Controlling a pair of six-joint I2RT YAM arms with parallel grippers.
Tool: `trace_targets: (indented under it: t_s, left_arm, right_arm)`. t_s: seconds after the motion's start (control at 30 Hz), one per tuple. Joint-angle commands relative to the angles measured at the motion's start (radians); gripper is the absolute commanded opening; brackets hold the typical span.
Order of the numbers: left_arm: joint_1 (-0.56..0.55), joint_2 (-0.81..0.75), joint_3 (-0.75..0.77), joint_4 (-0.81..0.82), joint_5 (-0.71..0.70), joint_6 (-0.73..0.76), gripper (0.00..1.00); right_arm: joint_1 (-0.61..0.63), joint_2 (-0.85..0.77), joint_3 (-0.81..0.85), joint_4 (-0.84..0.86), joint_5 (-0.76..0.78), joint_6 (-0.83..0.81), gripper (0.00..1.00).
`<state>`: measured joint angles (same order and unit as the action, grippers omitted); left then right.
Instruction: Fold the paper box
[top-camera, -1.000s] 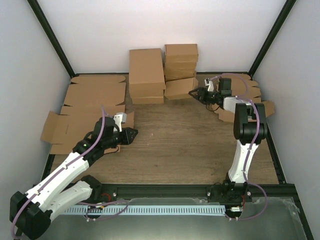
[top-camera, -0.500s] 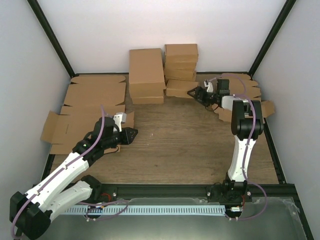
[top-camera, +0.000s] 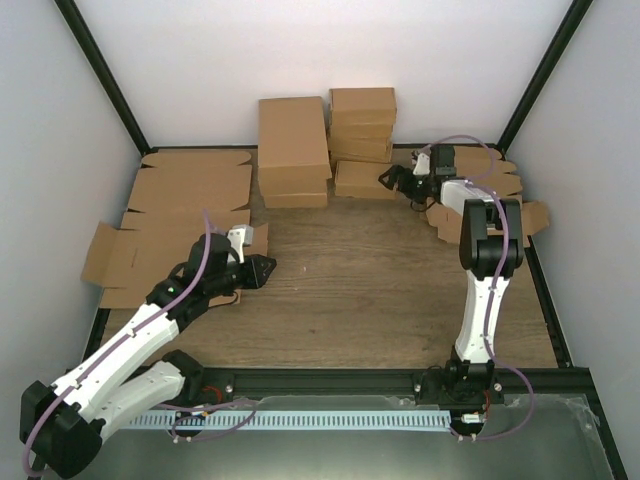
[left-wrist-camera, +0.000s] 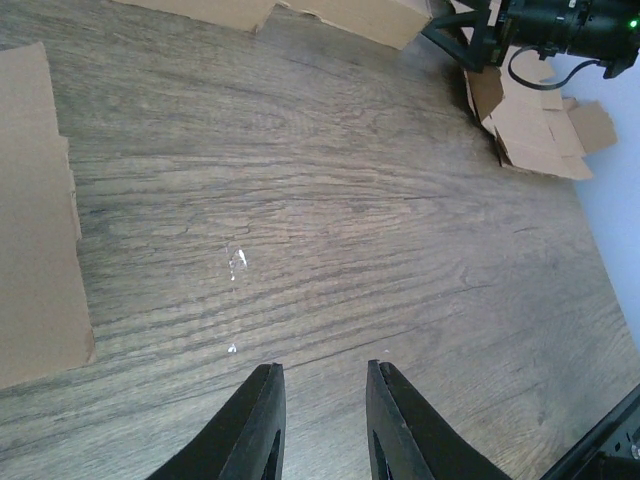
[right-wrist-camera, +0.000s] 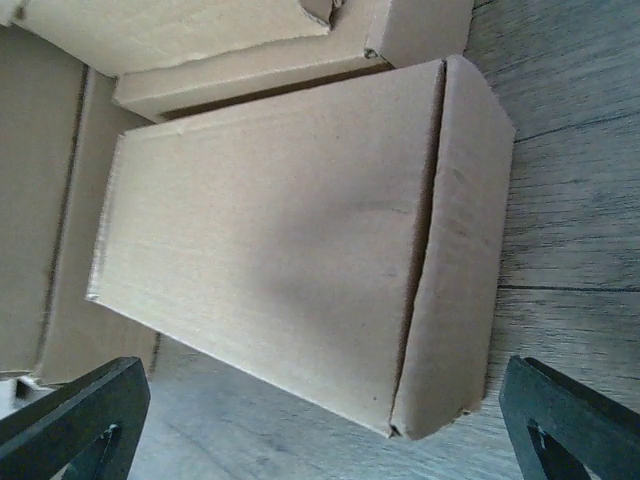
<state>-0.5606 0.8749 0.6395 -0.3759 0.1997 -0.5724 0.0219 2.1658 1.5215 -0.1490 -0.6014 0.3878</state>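
The paper box (top-camera: 364, 180) is a closed brown carton lying flat on the wooden table at the foot of the back stacks. It fills the right wrist view (right-wrist-camera: 290, 240), with its end flap facing right. My right gripper (top-camera: 390, 180) stands just right of it, open wide (right-wrist-camera: 320, 430), one fingertip (right-wrist-camera: 75, 420) on each side and neither touching the carton. My left gripper (top-camera: 268, 268) hovers over bare wood at the left, its jaws (left-wrist-camera: 322, 365) a little apart with nothing between them.
A stack of folded cartons (top-camera: 362, 120) and a longer box stack (top-camera: 293, 150) stand at the back. Flat cardboard blanks lie at the left (top-camera: 190, 195) and the right (top-camera: 500, 185). Black frame posts and white walls close in the table.
My right gripper has opened wide and let go of the paper box, which has settled flat beside the stack. The gripper has drawn back slightly to the right. The left arm has not moved.
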Motion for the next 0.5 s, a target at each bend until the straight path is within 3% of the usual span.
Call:
trace_targets:
  t_s: [0.0, 0.13, 0.47]
  left_arm:
    - [0.002, -0.007, 0.002, 0.023, -0.007, -0.001, 0.26]
    - [0.002, 0.001, 0.001, 0.029, -0.006, 0.000, 0.26]
    - [0.002, 0.008, 0.009, 0.019, -0.015, 0.008, 0.26]
  right_arm:
    - [0.038, -0.006, 0.032, -0.046, 0.133, -0.127, 1.00]
    - [0.060, -0.037, -0.021, 0.051, 0.167, -0.219, 1.00]
    - [0.062, 0.008, 0.034, 0.073, 0.104, -0.291, 1.00]
